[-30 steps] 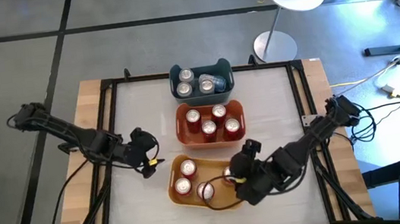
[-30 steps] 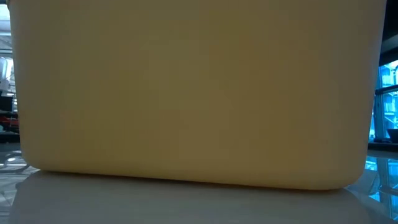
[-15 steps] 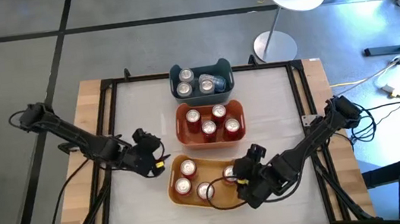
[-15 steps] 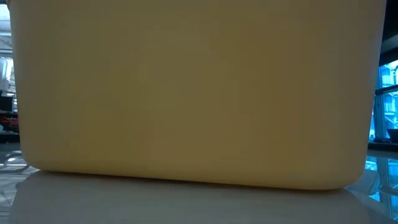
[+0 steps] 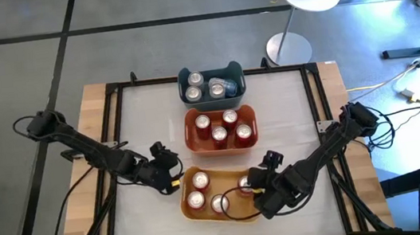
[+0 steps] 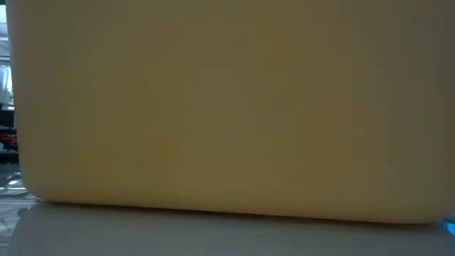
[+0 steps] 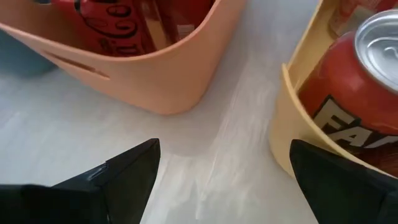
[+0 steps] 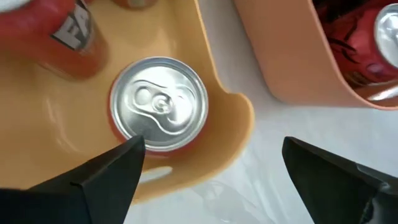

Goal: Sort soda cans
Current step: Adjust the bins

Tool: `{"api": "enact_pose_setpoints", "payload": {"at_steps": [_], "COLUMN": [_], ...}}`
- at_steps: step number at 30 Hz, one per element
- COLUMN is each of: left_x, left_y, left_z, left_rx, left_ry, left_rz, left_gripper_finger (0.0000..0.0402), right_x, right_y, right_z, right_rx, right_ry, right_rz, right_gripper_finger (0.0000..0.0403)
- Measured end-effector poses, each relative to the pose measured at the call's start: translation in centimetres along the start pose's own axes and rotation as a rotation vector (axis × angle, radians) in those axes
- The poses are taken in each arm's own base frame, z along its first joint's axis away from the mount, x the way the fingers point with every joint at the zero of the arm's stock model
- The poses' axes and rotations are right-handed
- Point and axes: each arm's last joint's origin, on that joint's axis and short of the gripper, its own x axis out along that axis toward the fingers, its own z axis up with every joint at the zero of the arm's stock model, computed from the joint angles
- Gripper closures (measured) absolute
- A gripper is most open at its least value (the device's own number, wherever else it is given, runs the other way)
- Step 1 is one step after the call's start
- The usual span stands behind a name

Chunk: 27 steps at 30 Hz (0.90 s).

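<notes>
A yellow bin (image 5: 216,215) at the table's near middle holds several red soda cans (image 5: 199,180); its wall (image 6: 227,107) fills the low view. Behind it, an orange bin (image 5: 223,143) holds red cans and a blue-grey bin (image 5: 210,73) holds silver ones. My left gripper (image 5: 170,172) is open at the yellow bin's far left corner; the left wrist view (image 7: 227,171) shows the bin's wall (image 7: 280,127) and a red can (image 7: 360,87). My right gripper (image 5: 256,190) is open over the bin's right end. It straddles the rim (image 8: 239,124), one finger beside a can (image 8: 158,102). My left gripper has one finger (image 7: 323,177) close by the outside of the yellow bin's wall (image 7: 278,149); whether it touches, I cannot tell. My right gripper comes from above with one fingertip (image 8: 127,155) at the edge of the can's silver top (image 8: 146,140); whether it touches, I cannot tell.
A dark frame (image 5: 113,113) rims the white table top. The three bins stand in a row down the middle, with narrow gaps between them. Bare table lies to the left (image 5: 140,134) and right (image 5: 290,116) of the bins.
My left gripper has moved toward the table's right and a little nearer, up to the yellow bin's corner. My right gripper has shifted slightly toward the table's right. The yellow bin with its cans has slid a little toward the near edge and looms larger in the low view.
</notes>
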Motion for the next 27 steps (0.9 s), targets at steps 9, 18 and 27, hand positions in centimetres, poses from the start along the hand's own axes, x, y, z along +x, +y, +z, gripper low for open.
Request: {"api": "enact_pose_setpoints", "payload": {"at_steps": [9, 18, 27], "left_x": [-0.8, -1.1, -0.4], "left_y": [-1.2, -1.8, -0.6], "left_z": [-0.4, -0.3, 0.1], "left_rx": [0.009, 0.025, 0.0], "left_ry": [-0.009, -0.031, -0.009], "left_rz": [-0.087, -0.137, -0.075], "left_gripper_finger": [0.0054, 0.0054, 0.0054], "right_x": [0.0, 0.1, 0.0], "right_y": [-0.8, -0.8, -0.8], "right_z": [-0.4, -0.4, -0.4], "right_rx": [-0.044, -0.048, -0.043], "right_ry": [0.029, 0.009, 0.019], "right_rz": [-0.092, -0.106, -0.09], "right_gripper_finger": [0.0024, 0.0024, 0.0024]}}
